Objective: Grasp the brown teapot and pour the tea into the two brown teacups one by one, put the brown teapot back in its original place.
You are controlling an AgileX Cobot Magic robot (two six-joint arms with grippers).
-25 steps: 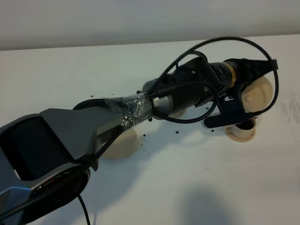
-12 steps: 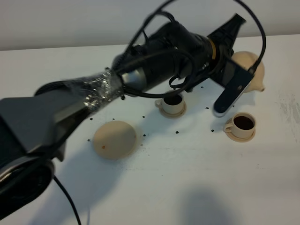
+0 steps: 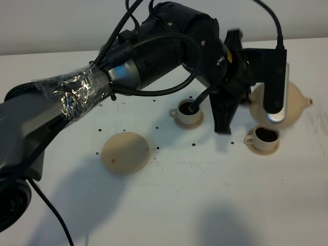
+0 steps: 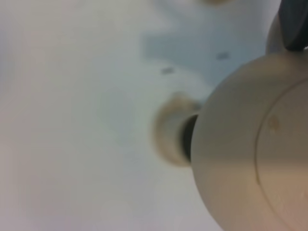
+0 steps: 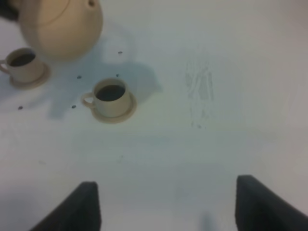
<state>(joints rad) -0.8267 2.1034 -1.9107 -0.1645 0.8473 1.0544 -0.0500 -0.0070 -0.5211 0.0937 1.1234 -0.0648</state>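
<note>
- Black right end effector is hanging near right, fingers wide apart, gripping nothing.
- Tan saucer disc, the original place, is lying bare on the near-left tabletop.
- Both brown teacups, left and right, are showing dark tea.
- Left end effector is clamping the brown teapot just beyond the right cup, spout pointing right; the disc is lying near-left of it, probably the next destination.

White table, tan saucer disc, tea-filled teacup, second tea-filled teacup, scattered dark specks
</note>
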